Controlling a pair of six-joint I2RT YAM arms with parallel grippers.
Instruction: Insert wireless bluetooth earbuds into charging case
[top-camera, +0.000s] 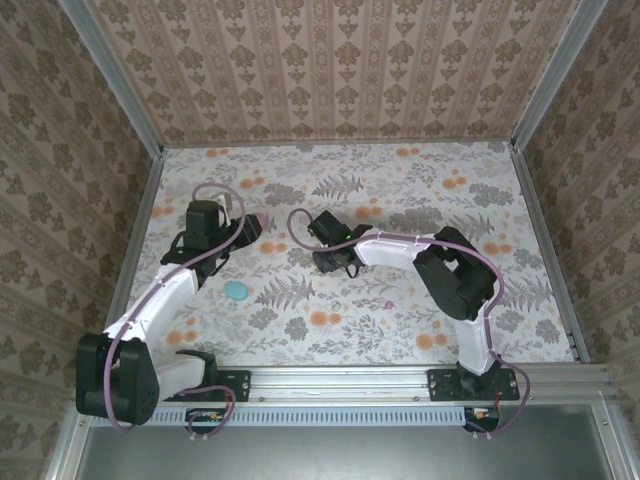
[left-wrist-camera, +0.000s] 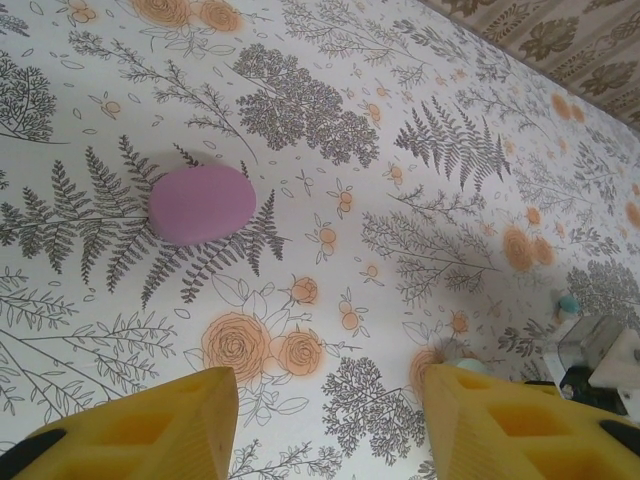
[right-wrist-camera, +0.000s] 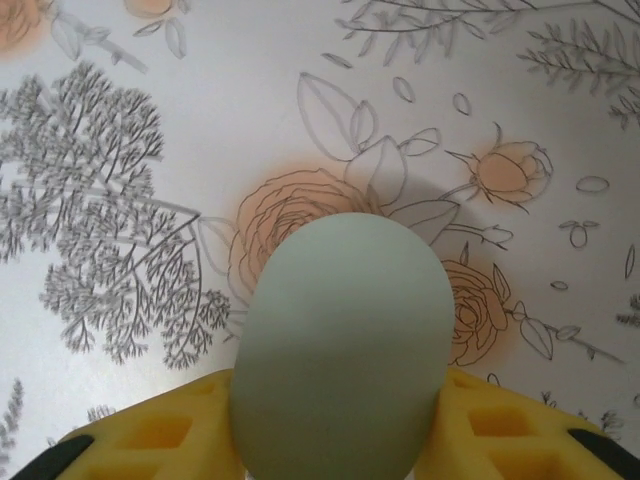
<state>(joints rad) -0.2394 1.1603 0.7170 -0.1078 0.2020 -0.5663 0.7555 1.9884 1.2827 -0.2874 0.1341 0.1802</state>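
Observation:
My right gripper (right-wrist-camera: 340, 405) is shut on a pale green, egg-shaped charging case (right-wrist-camera: 340, 340). Its yellow fingers (right-wrist-camera: 150, 435) press the case from both sides, just above the flowered table. In the top view that gripper (top-camera: 335, 262) sits at mid-table. My left gripper (left-wrist-camera: 330, 390) stands open over the table with nothing between its fingers, and in the top view it (top-camera: 258, 228) is left of centre. A purple oval case (left-wrist-camera: 200, 203) lies closed on the table ahead of it. A small teal-tipped piece (left-wrist-camera: 568, 303), perhaps an earbud, lies at the far right.
A teal oval case (top-camera: 237, 291) lies on the table near the left arm. Two tiny specks (top-camera: 388, 303) lie in front of the right arm, too small to identify. Patterned walls (top-camera: 330, 70) close in the table at the back and sides.

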